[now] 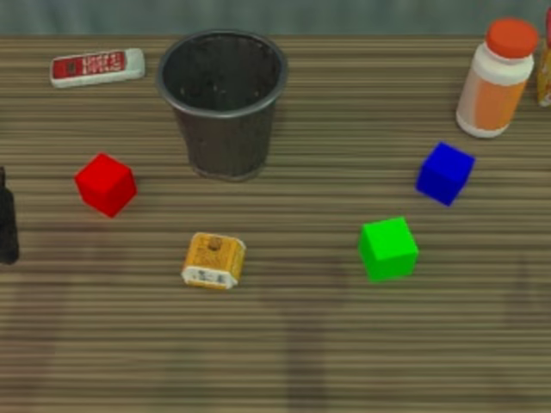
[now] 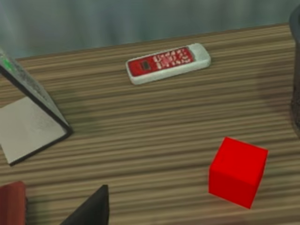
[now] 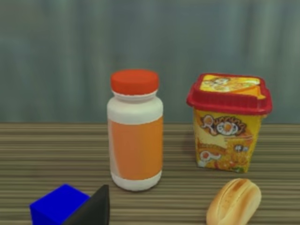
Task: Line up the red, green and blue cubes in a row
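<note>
- On the table [image 1: 293, 344], top view: red cube [image 1: 105, 183] sits at the left, green cube [image 1: 388, 248] right of centre, blue cube [image 1: 445, 173] just up and right of the green. All three rest on the wood, apart from one another, forming no row. Only the left gripper's tip shows in this view.
- Count, top view: three cubes, one of each colour; one dark bin [image 1: 222, 99] upright between red and blue; one small yellow-orange box [image 1: 213, 261]; one red-and-white remote [image 1: 96, 66] at far left; one orange-capped bottle [image 1: 495, 79] at far right; the left gripper's tip cut by the left edge.
- Left wrist view: the red cube [image 2: 238, 170] lies near, untouched; the remote [image 2: 168, 63] is beyond it; one book-like item [image 2: 29, 110] stands to the side. A dark fingertip of the left gripper [image 2: 91, 208] shows at the frame edge; jaw state cannot be told.
- Right wrist view: the blue cube [image 3: 58, 206] lies near the bottle [image 3: 135, 129]; one yellow tub with red lid [image 3: 229, 121]; one bread roll [image 3: 234, 201]. Only a tip of the right gripper [image 3: 93, 208] shows; jaw spread cannot be told.
- Judgement: step in hand is the opening approach, with no cube grasped. Next move likely calls for lowering onto a cube with jaws spread, squared to its faces, avoiding the bin.
</note>
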